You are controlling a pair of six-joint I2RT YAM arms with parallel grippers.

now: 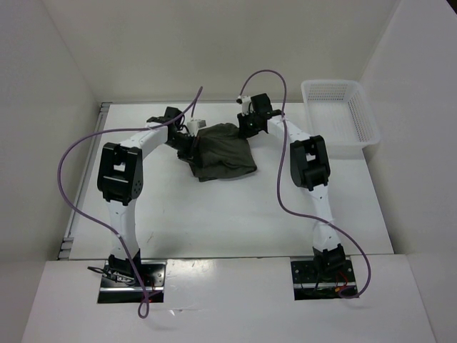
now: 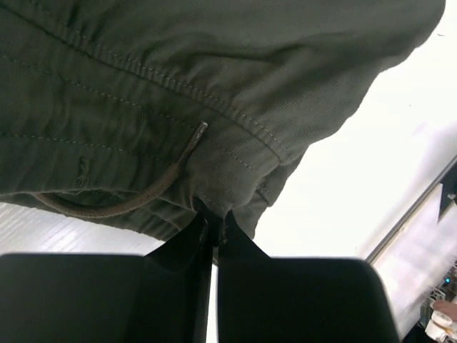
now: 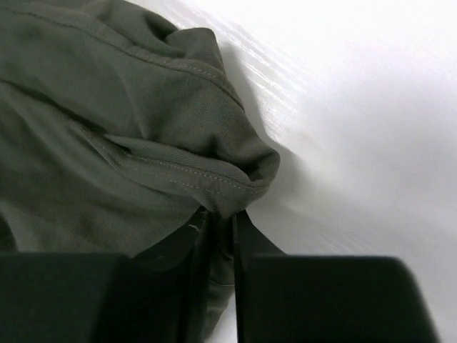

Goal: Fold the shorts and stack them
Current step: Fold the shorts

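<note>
The dark olive shorts [image 1: 223, 151] lie bunched between my two grippers on the far middle of the white table. My left gripper [image 1: 187, 137] is shut on the waistband corner [image 2: 235, 193], where the thin drawstring [image 2: 143, 200] loops just left of the pinch. My right gripper [image 1: 246, 127] is shut on a hemmed edge of the shorts [image 3: 228, 189]. The lower part of the fabric lies on the table. Most of the garment's shape is hidden in folds.
A white plastic mesh basket [image 1: 341, 118] stands at the far right of the table [image 1: 214, 221]. White walls close in the table at the back and both sides. Purple cables loop over both arms.
</note>
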